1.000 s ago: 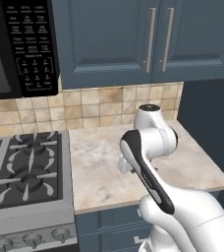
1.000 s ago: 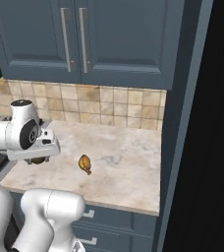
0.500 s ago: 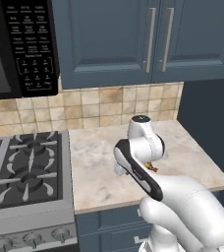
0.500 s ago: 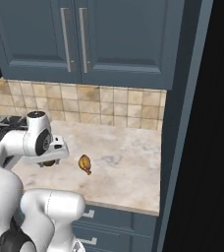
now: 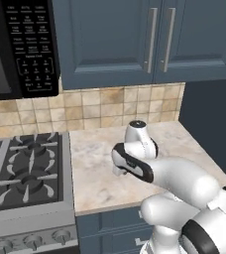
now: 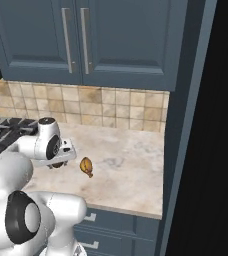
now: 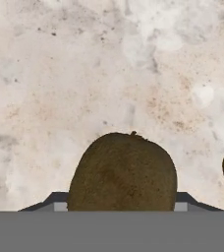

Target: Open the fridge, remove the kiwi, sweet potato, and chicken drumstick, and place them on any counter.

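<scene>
Gripper (image 7: 122,209): clenched on the small round olive-brown kiwi (image 7: 122,171), low over the counter.
Drumstick: golden orange-brown chicken drumstick (image 6: 87,166) lay just beside.
Counter: beige marbled stone countertop (image 6: 131,170) beneath both.

Microwave keypad (image 5: 30,54): white labels blurred (digits readable).
</scene>
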